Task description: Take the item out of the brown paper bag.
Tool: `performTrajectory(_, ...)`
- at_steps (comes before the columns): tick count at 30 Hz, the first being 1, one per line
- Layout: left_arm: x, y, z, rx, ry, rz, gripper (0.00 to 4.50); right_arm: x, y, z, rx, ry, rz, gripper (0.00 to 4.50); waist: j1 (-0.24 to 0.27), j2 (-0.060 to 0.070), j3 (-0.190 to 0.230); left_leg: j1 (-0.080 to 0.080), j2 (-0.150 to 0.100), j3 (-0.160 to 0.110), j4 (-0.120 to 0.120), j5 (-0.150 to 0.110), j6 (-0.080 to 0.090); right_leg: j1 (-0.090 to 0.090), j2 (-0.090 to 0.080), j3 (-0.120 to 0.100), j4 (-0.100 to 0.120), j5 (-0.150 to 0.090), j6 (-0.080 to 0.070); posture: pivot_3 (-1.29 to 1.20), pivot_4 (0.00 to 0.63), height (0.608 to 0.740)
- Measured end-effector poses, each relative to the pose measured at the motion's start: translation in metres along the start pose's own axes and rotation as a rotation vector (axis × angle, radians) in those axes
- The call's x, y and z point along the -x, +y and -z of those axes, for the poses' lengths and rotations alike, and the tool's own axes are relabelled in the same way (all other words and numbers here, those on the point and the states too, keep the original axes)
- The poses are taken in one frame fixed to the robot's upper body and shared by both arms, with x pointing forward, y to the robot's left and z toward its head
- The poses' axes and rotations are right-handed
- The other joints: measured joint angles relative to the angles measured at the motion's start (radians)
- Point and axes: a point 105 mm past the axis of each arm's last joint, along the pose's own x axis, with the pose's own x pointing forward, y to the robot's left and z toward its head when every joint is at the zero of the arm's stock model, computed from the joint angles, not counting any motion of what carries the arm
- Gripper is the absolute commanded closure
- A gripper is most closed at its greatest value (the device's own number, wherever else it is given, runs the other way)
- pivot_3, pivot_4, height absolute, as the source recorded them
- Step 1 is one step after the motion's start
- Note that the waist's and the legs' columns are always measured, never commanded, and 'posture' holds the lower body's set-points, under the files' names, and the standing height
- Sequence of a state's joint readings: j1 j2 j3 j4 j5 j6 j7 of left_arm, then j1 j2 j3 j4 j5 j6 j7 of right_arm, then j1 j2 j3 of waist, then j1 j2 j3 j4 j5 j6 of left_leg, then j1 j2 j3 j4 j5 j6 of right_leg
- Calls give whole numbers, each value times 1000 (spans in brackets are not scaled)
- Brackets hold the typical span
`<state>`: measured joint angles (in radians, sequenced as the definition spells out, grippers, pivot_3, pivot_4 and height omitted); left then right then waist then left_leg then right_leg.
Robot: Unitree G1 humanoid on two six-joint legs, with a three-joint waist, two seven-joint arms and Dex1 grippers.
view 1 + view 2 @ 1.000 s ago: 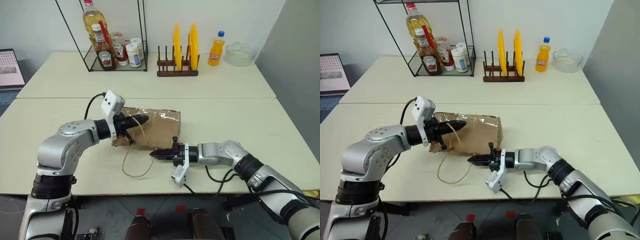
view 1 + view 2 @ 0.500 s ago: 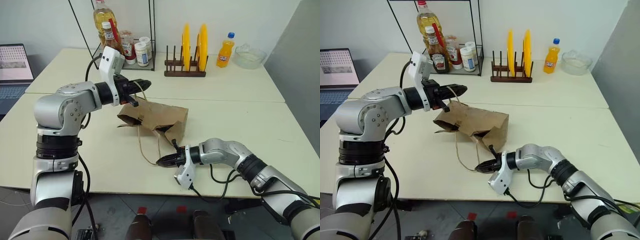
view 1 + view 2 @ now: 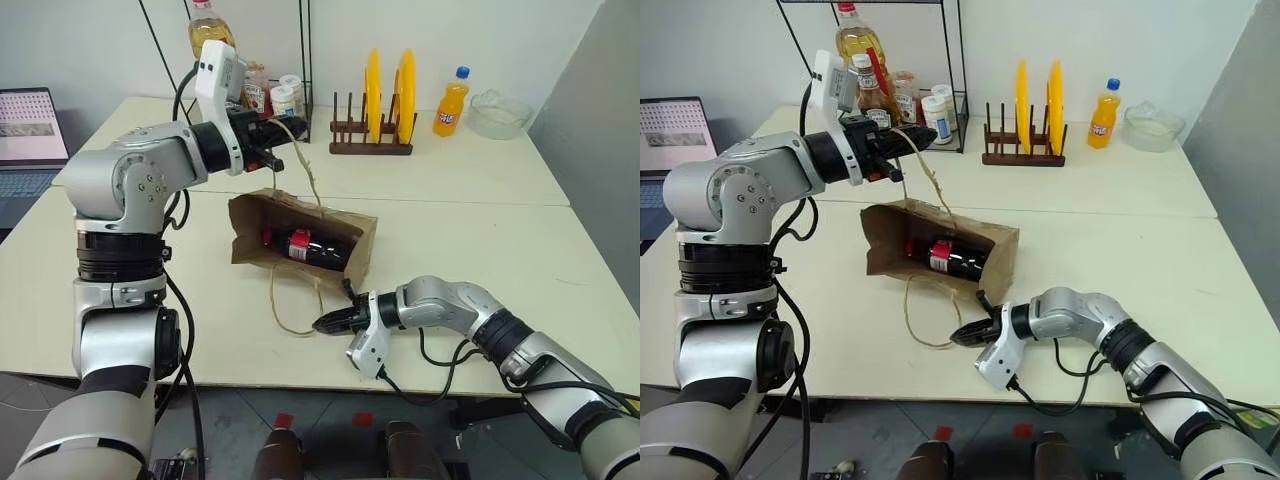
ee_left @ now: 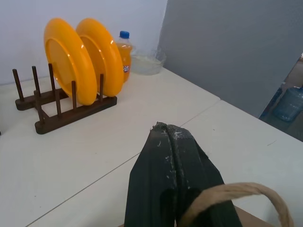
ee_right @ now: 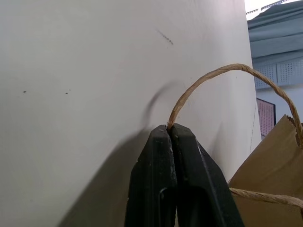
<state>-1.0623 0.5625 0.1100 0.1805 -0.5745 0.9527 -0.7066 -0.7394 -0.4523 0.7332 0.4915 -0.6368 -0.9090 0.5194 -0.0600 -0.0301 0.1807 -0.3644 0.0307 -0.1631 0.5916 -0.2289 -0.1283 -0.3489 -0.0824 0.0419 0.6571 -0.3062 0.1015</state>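
Fingers on both grippers pressed together, each pinching a cord handle: left gripper (image 3: pixel 285 141) holds the upper handle (image 3: pixel 305 165) raised above the brown paper bag (image 3: pixel 300 238), right gripper (image 3: pixel 330 322) holds the lower handle (image 3: pixel 285 310) down at the tabletop (image 3: pixel 480 250), at 6 o'clock of the bag. That pulls the mouth open; the cola bottle (image 3: pixel 305 246) lies on its side inside, red cap toward 9 o'clock, not yet out. Risks as I read them: both hands are busy, so nothing is free to grab the bottle; releasing a handle likely lets the mouth collapse. More lift on the thin cord could tear it at the paper or drag the whole bag. Tipping to pour it out may send the bottle rolling toward the tabletop's near edge. Plate rack (image 3: pixel 365 140) and orange soda bottle (image 3: pixel 449 102) sit well apart at 12–1 o'clock, no conflict.
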Motion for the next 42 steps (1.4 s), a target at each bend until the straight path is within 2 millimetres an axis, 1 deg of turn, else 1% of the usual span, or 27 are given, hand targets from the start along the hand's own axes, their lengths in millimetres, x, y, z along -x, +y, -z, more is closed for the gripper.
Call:
performTrajectory(3,-1,0,-1,11,-17,-7,4500,6,3,4,-103,39,42,4494,6,0,0,0,0,0,0,0,0,0,0,0,-1,0,0,0,150,740)
performTrajectory(4,-1,1,0,14,-18,-11,4500,10,6,5,-161,55,57,4075,10,0,0,-1,0,0,0,0,0,0,0,0,-1,0,0,0,150,740)
performTrajectory(6,1,3,3,22,-18,-17,4500,21,15,2,-294,67,92,3580,16,0,0,-3,0,0,0,0,0,1,0,0,-4,0,1,0,150,740)
performTrajectory(8,3,5,8,23,-22,-23,4500,31,17,-4,-399,60,128,2914,17,2,1,-5,0,0,0,0,-1,0,0,0,-7,0,1,0,150,740)
performTrajectory(9,3,6,11,21,-21,-22,4500,35,17,-7,-444,54,143,2862,17,2,1,-6,0,0,0,0,-1,-1,0,0,-8,0,1,0,150,740)
performTrajectory(10,4,6,14,19,-21,-17,4500,40,19,-9,-497,54,153,2491,17,3,2,-9,0,0,0,0,-1,-2,0,0,-8,0,1,0,150,740)
performTrajectory(11,4,6,18,21,-18,-15,4500,46,21,-11,-549,56,161,2378,18,3,2,-11,0,0,0,0,-1,-4,0,0,-9,0,1,0,150,740)
performTrajectory(14,4,6,26,25,-2,-7,4500,65,26,-18,-693,64,162,1413,20,4,3,-17,0,0,1,0,-1,-10,0,-1,-8,1,2,0,150,740)
performTrajectory(16,4,5,27,23,0,3,4500,80,28,-24,-812,81,172,715,22,6,4,-19,0,0,1,0,-1,-10,0,-1,-8,1,2,0,150,740)
performTrajectory(18,6,6,28,20,1,-1,4500,93,23,-25,-888,105,197,44,24,7,5,-19,0,0,1,0,-1,-11,0,-1,-8,1,2,0,150,740)
performTrajectory(19,5,5,28,18,1,5,4500,101,13,-26,-931,108,224,44,21,8,6,-19,0,1,1,0,0,-13,0,0,-7,1,2,0,150,740)
performTrajectory(21,5,3,27,14,1,19,4500,108,-7,-30,-1000,82,275,44,15,8,6,-19,0,0,1,0,0,-13,0,0,-6,1,2,0,150,740)
performTrajectory(22,5,2,27,13,1,24,4500,110,-20,-32,-1038,56,297,220,11,8,6,-19,0,0,1,0,0,-14,0,0,-5,1,2,0,150,740)
performTrajectory(23,5,2,27,12,0,25,4500,110,-32,-33,-1078,27,326,516,9,8,6,-19,0,0,2,0,0,-14,0,0,-4,1,2,0,150,740)
performTrajectory(24,5,2,27,11,0,27,4500,110,-47,-33,-1128,-21,374,769,6,8,6,-19,0,0,2,0,1,-14,0,0,-4,1,2,0,150,740)
performTrajectory(25,5,1,27,11,0,28,4500,108,-64,-34,-1181,-87,418,1113,4,8,7,-19,0,0,2,0,1,-15,0,0,-2,1,2,0,150,740)
performTrajectory(26,4,0,27,11,-1,32,4500,105,-79,-38,-1217,-150,435,1492,4,8,7,-20,0,0,2,0,1,-16,0,0,-1,1,2,0,150,740)
performTrajectory(27,4,0,27,11,-1,32,4500,102,-90,-43,-1262,-214,433,1795,4,8,7,-20,0,0,2,1,1,-17,0,0,1,1,2,0,150,740)
performTrajectory(28,4,0,27,11,-1,32,4500,99,-100,-48,-1314,-285,418,2219,4,8,7,-21,0,0,2,1,1,-19,0,0,2,1,2,0,150,740)
performTrajectory(29,3,0,26,10,-1,35,4500,96,-107,-53,-1360,-341,397,2567,4,8,7,-22,0,0,2,1,0,-21,0,0,3,1,2,0,150,740)
performTrajectory(31,3,1,27,12,1,32,4500,88,-114,-59,-1465,-434,337,3342,5,8,7,-23,0,0,2,1,0,-21,0,0,3,1,2,0,150,740)
performTrajectory(34,2,0,27,6,4,34,4500,77,-124,-64,-1560,-543,270,4430,3,9,7,-28,0,0,3,1,0,-26,0,0,5,1,2,0,150,740)
performTrajectory(38,0,-1,26,-1,5,37,4500,60,-143,-69,-1617,-668,235,4473,-3,9,7,-28,0,0,3,1,0,-29,0,0,7,1,2,0,150,740)
performTrajectory(40,0,-1,25,-2,4,36,4500,49,-149,-71,-1637,-711,224,4473,-6,9,7,-28,0,0,3,1,0,-29,0,0,7,1,2,0,150,740)
performTrajectory(42,1,-1,25,-4,3,35,4500,33,-153,-73,-1654,-741,202,4473,-8,9,7,-28,0,0,3,2,0,-30,0,0,8,1,2,0,150,740)
